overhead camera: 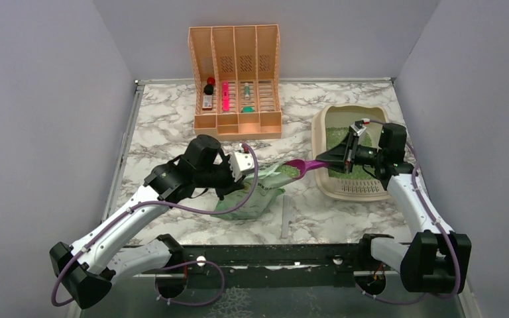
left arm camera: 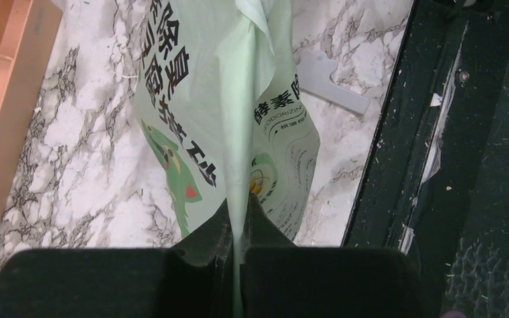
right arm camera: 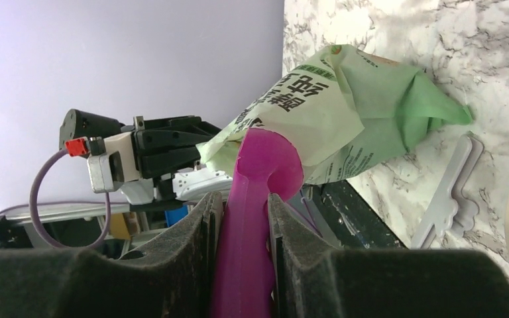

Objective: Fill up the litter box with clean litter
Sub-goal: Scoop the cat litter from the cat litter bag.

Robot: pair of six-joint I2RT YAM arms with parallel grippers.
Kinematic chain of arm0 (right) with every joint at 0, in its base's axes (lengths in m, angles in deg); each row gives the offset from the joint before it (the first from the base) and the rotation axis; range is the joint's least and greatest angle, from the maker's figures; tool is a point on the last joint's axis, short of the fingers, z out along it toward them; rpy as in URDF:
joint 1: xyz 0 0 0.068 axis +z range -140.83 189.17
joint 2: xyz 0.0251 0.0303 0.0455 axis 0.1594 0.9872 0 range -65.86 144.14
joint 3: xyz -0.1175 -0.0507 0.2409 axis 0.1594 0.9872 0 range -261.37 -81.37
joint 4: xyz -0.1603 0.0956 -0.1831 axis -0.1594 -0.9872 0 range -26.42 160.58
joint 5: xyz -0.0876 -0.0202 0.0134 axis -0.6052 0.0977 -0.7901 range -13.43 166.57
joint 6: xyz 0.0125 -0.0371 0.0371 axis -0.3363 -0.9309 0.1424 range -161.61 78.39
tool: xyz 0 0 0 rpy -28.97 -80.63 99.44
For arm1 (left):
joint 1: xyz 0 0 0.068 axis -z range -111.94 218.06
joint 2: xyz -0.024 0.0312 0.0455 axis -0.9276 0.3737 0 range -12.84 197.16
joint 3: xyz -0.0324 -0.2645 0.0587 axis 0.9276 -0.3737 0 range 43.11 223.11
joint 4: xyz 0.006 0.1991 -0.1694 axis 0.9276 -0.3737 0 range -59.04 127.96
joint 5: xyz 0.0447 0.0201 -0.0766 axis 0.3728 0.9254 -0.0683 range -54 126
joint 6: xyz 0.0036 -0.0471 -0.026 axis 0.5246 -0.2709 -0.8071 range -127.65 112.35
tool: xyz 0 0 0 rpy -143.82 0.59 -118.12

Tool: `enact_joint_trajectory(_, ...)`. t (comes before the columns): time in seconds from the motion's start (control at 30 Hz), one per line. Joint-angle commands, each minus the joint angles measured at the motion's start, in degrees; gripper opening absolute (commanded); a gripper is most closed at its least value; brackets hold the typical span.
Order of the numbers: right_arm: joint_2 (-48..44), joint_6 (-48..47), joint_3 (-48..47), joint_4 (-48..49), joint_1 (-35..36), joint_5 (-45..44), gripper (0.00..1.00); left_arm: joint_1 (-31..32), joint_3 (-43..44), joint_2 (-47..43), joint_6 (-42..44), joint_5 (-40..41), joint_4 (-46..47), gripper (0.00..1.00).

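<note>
Between the right gripper's (right arm camera: 242, 209) foam pads sits the handle of a magenta scoop (right arm camera: 262, 165), pinched firmly. Its bowl reaches into the mouth of the pale green bag (right arm camera: 344, 112). Opposite, the left gripper (left arm camera: 238, 228) is pressed together on a fold of the bag's film, holding that mouth up and open.

Trouble most likely starts there. The thin film could slip from the pinch, the mouth would sag onto the scoop, and granules would spill on the marble table (overhead camera: 166, 126). A tilted or hurried carry could also shed granules before the bowl reaches the tray.

The litter box (overhead camera: 317, 136) lies just right of the scoop, with a layer of clean litter (overhead camera: 335, 132) already in it. Its raised near wall is the edge the bowl must clear.

Room looks fair. A strip of table separates bag and tray, a grey flat piece (overhead camera: 285, 218) lies nearer the bases, and the peach file organizer (overhead camera: 235, 73) stands well back. The right wall is close behind the tray.
</note>
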State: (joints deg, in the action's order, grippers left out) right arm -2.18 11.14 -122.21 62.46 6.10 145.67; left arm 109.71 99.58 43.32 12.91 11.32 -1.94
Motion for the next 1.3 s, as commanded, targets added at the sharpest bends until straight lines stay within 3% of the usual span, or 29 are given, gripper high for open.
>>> enact_joint_trajectory(0.0,-1.1,-1.5,-1.8,-1.8,0.0,2.4,0.01,0.1,1.6,-0.8,-0.1,-3.2,5.7,0.00)
enact_joint_trajectory(0.07,-0.5,-5.9,-4.0,-7.9,-0.1,1.4,0.01,0.1,1.9,-0.3,0.0,-3.5,5.6,0.00)
enact_joint_trajectory(0.17,0.4,-5.9,-4.5,-8.1,-0.7,1.6,0.01,0.1,2.4,-0.1,0.0,-3.6,5.7,0.00)
enact_joint_trajectory(0.2,0.4,-3.4,-3.6,-5.3,-0.7,2.0,0.01,0.1,2.4,-0.3,-0.1,-3.5,5.7,0.00)
enact_joint_trajectory(0.33,-1.5,14.7,3.1,20.9,-0.7,7.4,0.01,0.1,1.7,-1.0,0.2,-3.2,5.7,0.00)
enact_joint_trajectory(0.5,-0.1,4.9,-1.7,4.8,-1.3,6.2,0.01,0.1,1.9,-0.6,0.3,-3.7,5.7,0.00)
enact_joint_trajectory(0.7,-0.1,5.0,-0.2,4.4,-1.3,2.9,0.01,0.1,1.9,-0.6,0.4,-4.0,6.0,0.00)
enact_joint_trajectory(0.93,0.3,0.0,-2.2,-2.8,-1.3,1.8,0.01,0.1,1.4,-0.6,0.4,-4.9,8.3,0.00)
enact_joint_trajectory(1.27,-0.6,2.3,-1.2,-0.6,-1.3,3.9,0.01,0.1,-0.3,-2.0,-1.6,-3.9,10.0,0.00)
